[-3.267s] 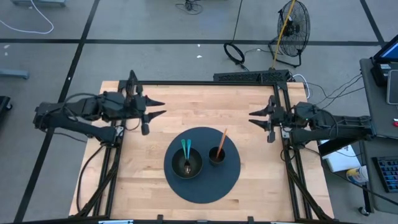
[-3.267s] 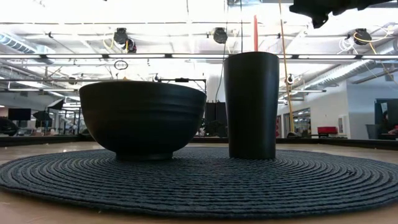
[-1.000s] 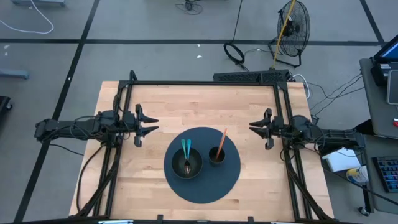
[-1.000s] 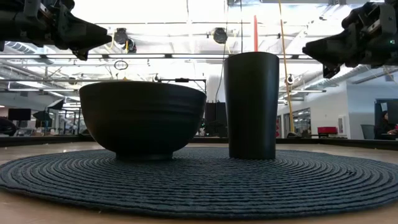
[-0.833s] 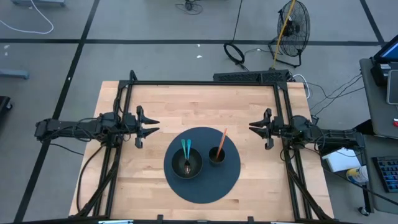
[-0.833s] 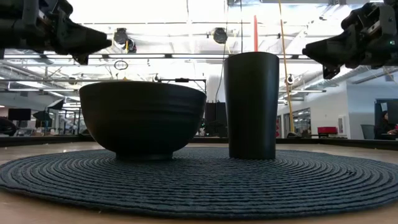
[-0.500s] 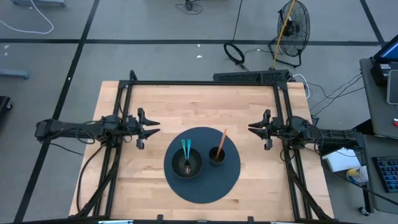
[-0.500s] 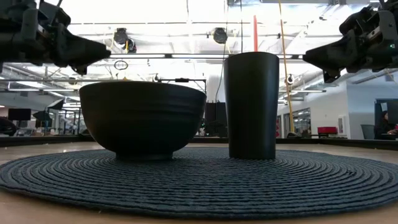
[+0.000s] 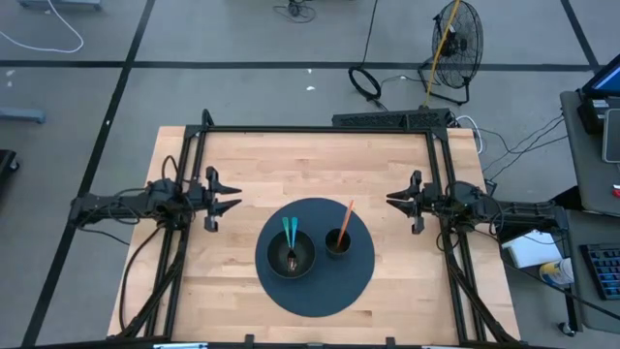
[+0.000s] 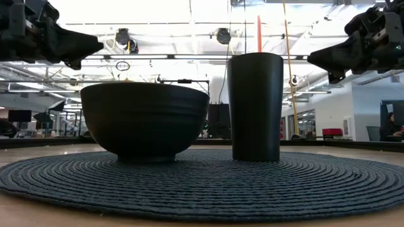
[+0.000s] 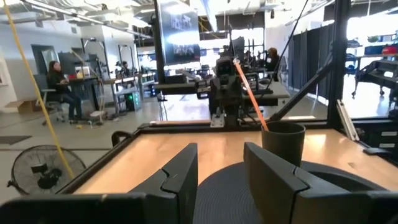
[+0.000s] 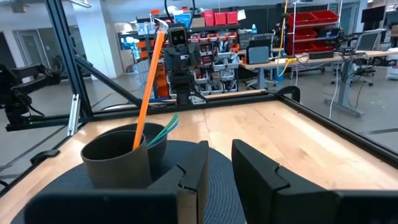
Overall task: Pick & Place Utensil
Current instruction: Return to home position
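On the round blue mat [image 9: 315, 296] the black bowl [image 9: 306, 260] holds the blue fork [image 9: 289, 233]; just right of it, the black cup [image 9: 333, 248] holds the orange straw [image 9: 346, 218]; the left gripper [image 9: 237, 198] at the table's left edge and the right gripper [image 9: 389, 200] at its right edge hover empty, fingers parted.

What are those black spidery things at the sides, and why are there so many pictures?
They are two robot arms, each ending in a two-finger gripper. One picture looks down from above, one peeks across the wooden table, and two come from cameras on the arms' wrists. On the table lies a round dark mat. On it stand a black bowl with a blue fork inside and a black cup with an orange straw. The left gripper and right gripper are open and empty, either side of the mat.
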`<action>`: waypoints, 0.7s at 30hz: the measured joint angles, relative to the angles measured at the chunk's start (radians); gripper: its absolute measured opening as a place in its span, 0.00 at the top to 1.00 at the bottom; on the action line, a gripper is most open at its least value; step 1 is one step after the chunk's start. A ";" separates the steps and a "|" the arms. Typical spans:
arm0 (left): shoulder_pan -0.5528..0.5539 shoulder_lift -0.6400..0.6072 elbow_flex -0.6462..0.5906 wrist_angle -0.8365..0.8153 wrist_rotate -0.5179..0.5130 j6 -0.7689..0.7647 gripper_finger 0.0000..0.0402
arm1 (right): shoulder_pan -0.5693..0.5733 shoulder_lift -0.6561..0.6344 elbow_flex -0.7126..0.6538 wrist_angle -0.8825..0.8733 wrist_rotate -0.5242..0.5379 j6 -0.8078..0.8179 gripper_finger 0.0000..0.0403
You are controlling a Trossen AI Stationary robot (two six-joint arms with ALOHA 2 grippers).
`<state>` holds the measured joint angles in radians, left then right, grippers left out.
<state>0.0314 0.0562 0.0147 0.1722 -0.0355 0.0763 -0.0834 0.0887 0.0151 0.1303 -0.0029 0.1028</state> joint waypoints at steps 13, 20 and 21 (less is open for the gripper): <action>-0.163 -0.005 0.000 -0.073 -0.202 0.021 0.66 | 0.000 0.000 0.000 -0.009 0.003 -0.040 0.84; -0.179 -0.006 0.000 -0.104 -0.162 0.068 0.66 | 0.000 0.000 -0.001 -0.016 0.002 -0.063 0.84; -0.177 -0.006 0.000 -0.112 -0.147 0.075 0.66 | 0.000 0.000 -0.001 -0.015 0.000 -0.063 0.84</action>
<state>-0.1457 0.0505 0.0151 0.0602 -0.1829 0.1509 -0.0834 0.0891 0.0139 0.1148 -0.0031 0.0395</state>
